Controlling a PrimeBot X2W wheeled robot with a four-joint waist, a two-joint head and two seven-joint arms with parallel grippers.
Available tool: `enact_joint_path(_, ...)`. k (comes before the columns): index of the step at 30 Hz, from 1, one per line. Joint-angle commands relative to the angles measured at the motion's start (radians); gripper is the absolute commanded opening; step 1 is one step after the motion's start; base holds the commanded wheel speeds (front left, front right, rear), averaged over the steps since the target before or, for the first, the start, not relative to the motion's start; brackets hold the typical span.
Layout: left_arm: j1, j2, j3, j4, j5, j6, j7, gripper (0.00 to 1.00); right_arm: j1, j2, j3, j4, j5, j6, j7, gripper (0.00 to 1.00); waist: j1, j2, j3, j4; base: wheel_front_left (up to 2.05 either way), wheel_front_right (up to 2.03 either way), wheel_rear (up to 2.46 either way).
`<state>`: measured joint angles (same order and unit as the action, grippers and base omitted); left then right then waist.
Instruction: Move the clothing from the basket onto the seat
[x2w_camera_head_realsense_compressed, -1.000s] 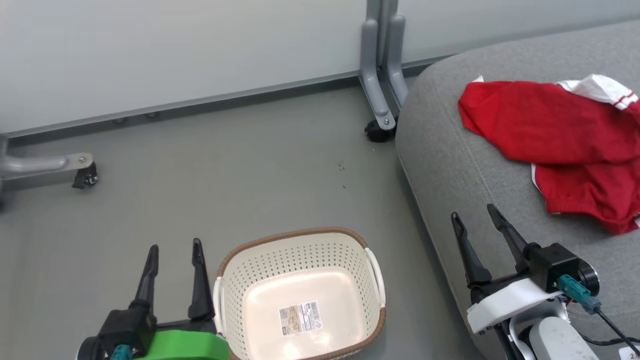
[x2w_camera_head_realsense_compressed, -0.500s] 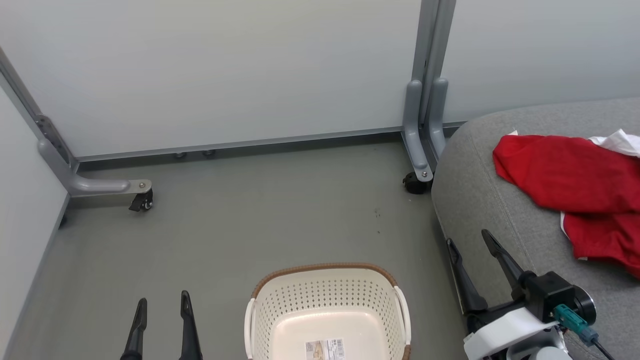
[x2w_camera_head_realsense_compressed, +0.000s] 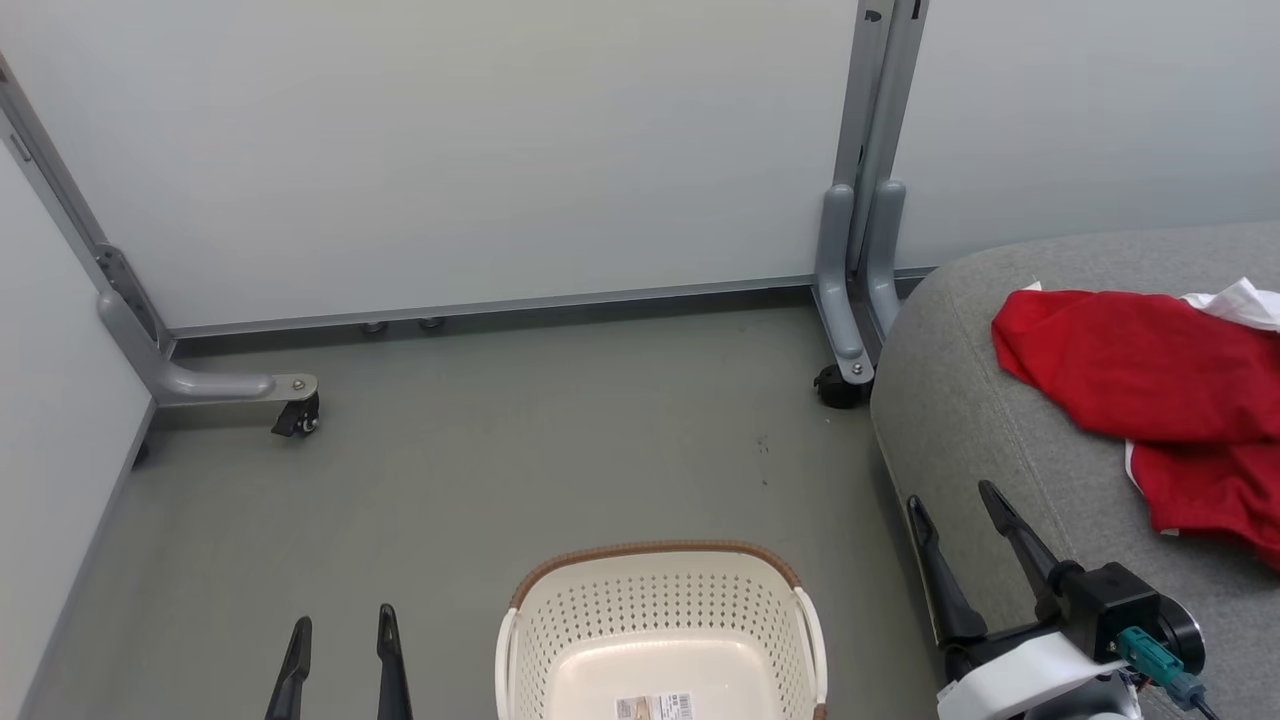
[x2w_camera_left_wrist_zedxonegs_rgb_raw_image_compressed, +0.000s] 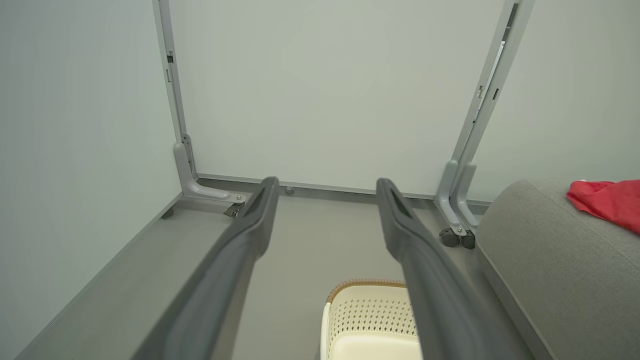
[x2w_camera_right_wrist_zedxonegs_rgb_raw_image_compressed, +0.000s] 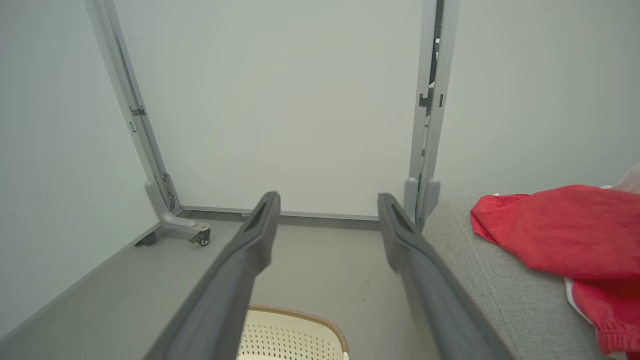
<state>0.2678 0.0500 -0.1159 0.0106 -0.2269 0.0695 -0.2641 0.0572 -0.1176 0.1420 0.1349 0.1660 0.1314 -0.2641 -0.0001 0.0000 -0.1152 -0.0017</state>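
Left gripper (x2w_camera_head_realsense_compressed: 343, 630) and right gripper (x2w_camera_head_realsense_compressed: 949, 497) both hang with fingers spread wide, grasping nothing, one on each side of the basket (x2w_camera_head_realsense_compressed: 655, 548). It stands on the grey floor (x2w_camera_head_realsense_compressed: 500, 470), a paper label (x2w_camera_head_realsense_compressed: 655, 707) on its bottom. Right of it, the clothing (x2w_camera_head_realsense_compressed: 1130, 365) lies heaped on the seat (x2w_camera_head_realsense_compressed: 960, 400).

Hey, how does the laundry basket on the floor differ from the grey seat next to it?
The basket is cream-white perforated plastic with a brown rim; the seat is grey woven fabric. The basket is empty but for a paper label on its bottom; the seat bears the red clothing. The basket looks much smaller than the seat. Both have rounded corners.
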Motion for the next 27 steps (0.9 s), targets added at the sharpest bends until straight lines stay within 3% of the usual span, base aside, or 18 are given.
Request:
enact_joint_path(1,0.014,0.002,0.006,0.005,0.008,-0.005,0.000,1.00,0.014,0.001,-0.004,0.001,-0.005,-0.001,0.000,1.00,0.0001,0.0000,-0.002,-0.001,0.00,0.00,0.00)
enact_joint_path(10,0.005,0.001,0.010,0.014,0.029,-0.014,0.000,1.00,0.009,0.011,-0.020,-0.002,-0.009,-0.001,0.000,1.00,0.0001,0.0000,-0.002,-0.002,0.00,0.00,0.00)
enact_joint_path(11,0.000,0.000,0.009,0.013,0.024,-0.009,0.000,0.00,0.000,0.011,-0.021,-0.001,-0.003,0.000,0.000,0.00,0.0001,0.0000,-0.002,-0.002,0.00,0.00,0.00)
enact_joint_path(16,0.001,-0.001,0.008,0.052,0.023,-0.010,0.001,0.00,0.015,0.014,-0.020,0.038,0.006,0.000,0.001,0.00,0.0001,0.0000,-0.002,-0.002,0.00,0.00,0.00)
enact_joint_path(27,-0.054,0.012,0.025,0.074,-0.200,-0.036,0.043,0.00,-0.013,0.018,-0.049,0.047,0.224,0.000,0.052,0.00,0.0001,0.0000,0.009,-0.002,0.00,0.00,0.00)
